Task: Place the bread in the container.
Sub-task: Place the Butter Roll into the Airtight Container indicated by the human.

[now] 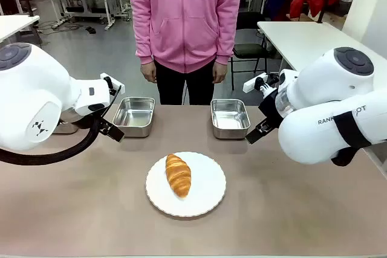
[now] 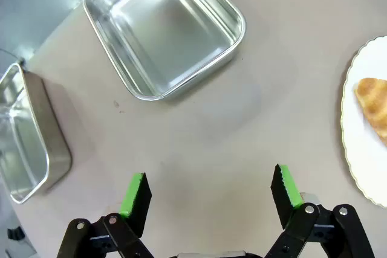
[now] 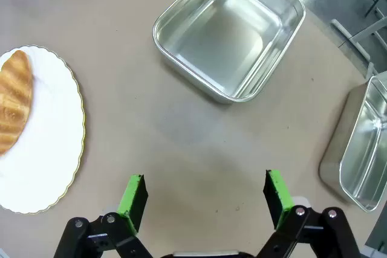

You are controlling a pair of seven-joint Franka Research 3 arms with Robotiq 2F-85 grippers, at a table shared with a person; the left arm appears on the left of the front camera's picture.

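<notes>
The bread [image 1: 178,174] lies on the white plate [image 1: 208,194]. Beyond the plate, clear of its rim, sit the left tray [image 1: 134,116] and the right tray [image 1: 230,118], both empty. Bare table [image 1: 290,209] surrounds the plate. The left gripper [image 2: 210,179] and right gripper [image 3: 205,187] hang wide apart, holding nothing.

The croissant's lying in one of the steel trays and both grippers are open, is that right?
No. The croissant lies on the white plate, not in a tray, as the front view shows. The left gripper and right gripper are indeed open.
</notes>
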